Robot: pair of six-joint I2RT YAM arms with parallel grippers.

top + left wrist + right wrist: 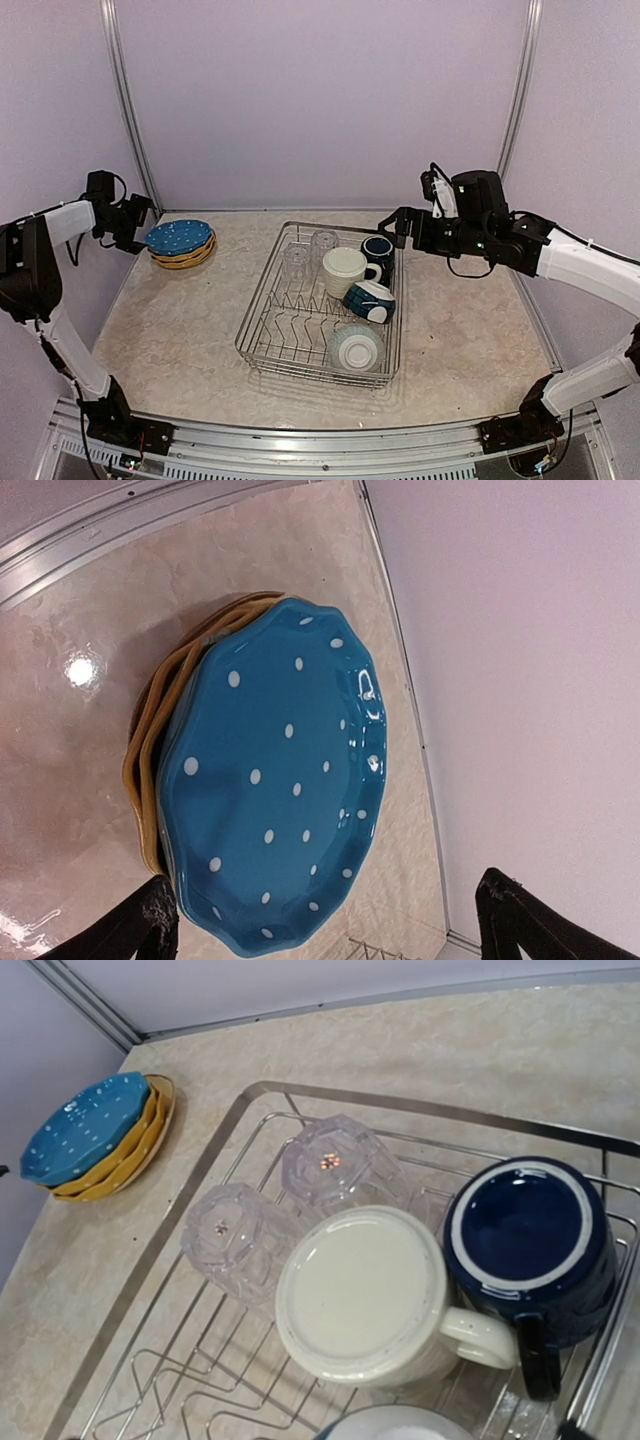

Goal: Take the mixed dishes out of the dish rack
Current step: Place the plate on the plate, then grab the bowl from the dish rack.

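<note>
Plates (pixel 180 238) stacked on bench (pixel 170 320), far left; left claw (pixel 325 880) held wide open beside them. Navy mug (pixel 377 248), glasses (pixel 296 262) parked in rack (pixel 255 335). Right claw (pixel 398 228) wide open. Mug best lifted straight up.

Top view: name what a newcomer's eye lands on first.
The blue dotted plate, topping yellow plates at far left, stands out first. Next comes the wire rack in the middle, with a cream mug, navy mug and glasses upside down at its far end.
</note>
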